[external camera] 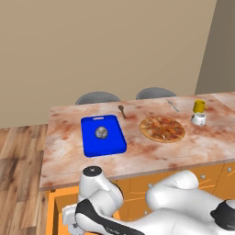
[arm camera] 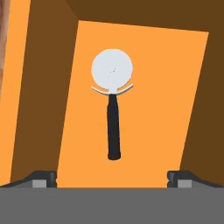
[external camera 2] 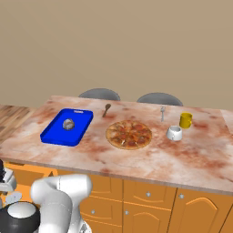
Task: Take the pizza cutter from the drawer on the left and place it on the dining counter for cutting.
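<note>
The pizza cutter [arm camera: 113, 105] lies flat on the floor of the open orange drawer [arm camera: 166, 109], round silver wheel away from me, black stick handle toward me. My gripper [arm camera: 112, 180] hangs above the handle's end, open, its fingertips [arm camera: 43, 179] spread wide on either side with nothing between them. In the left base view the drawer [external camera: 53, 211] stands pulled out under the left end of the dining counter [external camera: 137, 158], with my arm bent down over it.
On the counter [external camera 2: 191, 159] sit a pizza [external camera: 162, 129], a blue cutting board [external camera: 103, 134] with a grey round object, a wooden spoon [external camera: 121, 110], a thin silver utensil [external camera: 172, 104], a yellow mug [external camera: 199, 106] and a white cup [external camera: 198, 119]. Two grey stools stand behind.
</note>
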Tool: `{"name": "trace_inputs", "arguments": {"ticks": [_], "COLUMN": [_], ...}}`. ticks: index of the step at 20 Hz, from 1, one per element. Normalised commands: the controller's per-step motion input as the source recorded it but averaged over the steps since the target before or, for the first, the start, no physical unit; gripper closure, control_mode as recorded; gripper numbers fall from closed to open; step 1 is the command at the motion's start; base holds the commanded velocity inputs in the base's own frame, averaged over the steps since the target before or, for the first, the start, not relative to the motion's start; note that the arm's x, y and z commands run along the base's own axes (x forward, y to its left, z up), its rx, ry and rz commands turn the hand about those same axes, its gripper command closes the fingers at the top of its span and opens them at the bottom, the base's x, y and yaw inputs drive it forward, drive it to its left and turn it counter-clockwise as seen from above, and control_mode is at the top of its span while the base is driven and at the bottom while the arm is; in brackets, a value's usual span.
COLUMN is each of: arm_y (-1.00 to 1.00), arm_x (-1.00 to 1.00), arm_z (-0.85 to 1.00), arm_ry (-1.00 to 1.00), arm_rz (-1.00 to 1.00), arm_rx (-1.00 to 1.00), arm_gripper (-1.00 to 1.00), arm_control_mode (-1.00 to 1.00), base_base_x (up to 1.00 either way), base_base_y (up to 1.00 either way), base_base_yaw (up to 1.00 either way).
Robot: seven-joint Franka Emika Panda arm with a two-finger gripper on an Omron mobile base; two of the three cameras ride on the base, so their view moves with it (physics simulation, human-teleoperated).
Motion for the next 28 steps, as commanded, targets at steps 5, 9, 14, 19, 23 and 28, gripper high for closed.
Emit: {"name": "trace_inputs", "arguments": {"ticks": [5, 9, 14, 19, 23, 28], "arm_y": [0.01, 0.06, 0.09, 0.02, 0.00, 0.00], "arm_x": [0.01, 0.00, 0.01, 0.01, 0.00, 0.01], "arm_z": [-0.23, -0.28, -0.25, -0.21, -0.20, -0.22], "arm_ry": [0.01, 0.00, 0.00, 0.00, 0.00, 0.00], "arm_rz": [0.00, 0.00, 0.00, 0.00, 0.00, 0.00], "arm_rx": [0.00, -0.01, 0.00, 0.00, 0.00, 0.00], "arm_gripper": [-1.00, -1.00, -1.00, -1.00, -1.00, -1.00], "arm_control_mode": [-1.00, -1.00, -1.00, -1.00, -1.00, -1.00], "base_base_x": [0.00, 0.00, 0.00, 0.00, 0.00, 0.00], "base_base_y": [0.00, 0.00, 0.00, 0.00, 0.00, 0.00], "base_base_yaw": [0.00, 0.00, 0.00, 0.00, 0.00, 0.00]}}
